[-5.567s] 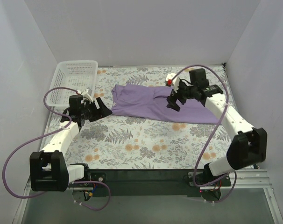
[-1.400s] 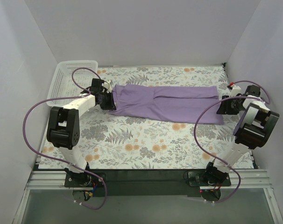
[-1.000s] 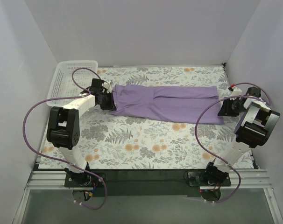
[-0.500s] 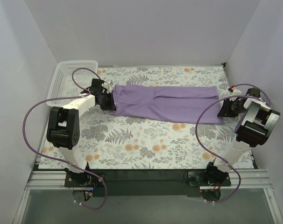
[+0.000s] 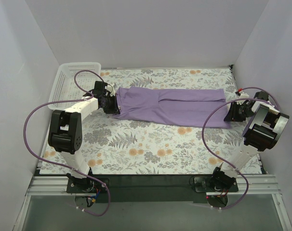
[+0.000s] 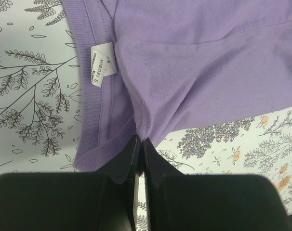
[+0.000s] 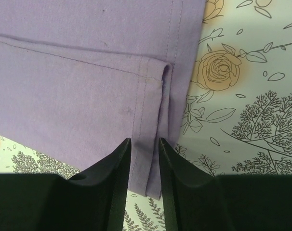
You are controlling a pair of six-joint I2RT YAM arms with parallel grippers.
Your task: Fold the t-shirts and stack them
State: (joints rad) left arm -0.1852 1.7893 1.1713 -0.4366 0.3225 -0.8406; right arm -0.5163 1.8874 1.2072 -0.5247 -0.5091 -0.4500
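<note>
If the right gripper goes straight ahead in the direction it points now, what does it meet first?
The t-shirt. Its hem lies in the narrow gap of the right gripper, so cloth comes first. Whether the tips would slide over it or push it is unclear: height does not show.

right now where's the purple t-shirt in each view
top external: t-shirt stretched across the far half of the floral table cover, between the two arms' tips.
left wrist: fills the upper right; collar and white neck label upper left; left fingers pinch a fold at bottom centre.
right wrist: fills the upper left; its hem runs down between the right fingers.
shared landmark: the floral table cover, beside the shirt in all three.
</note>
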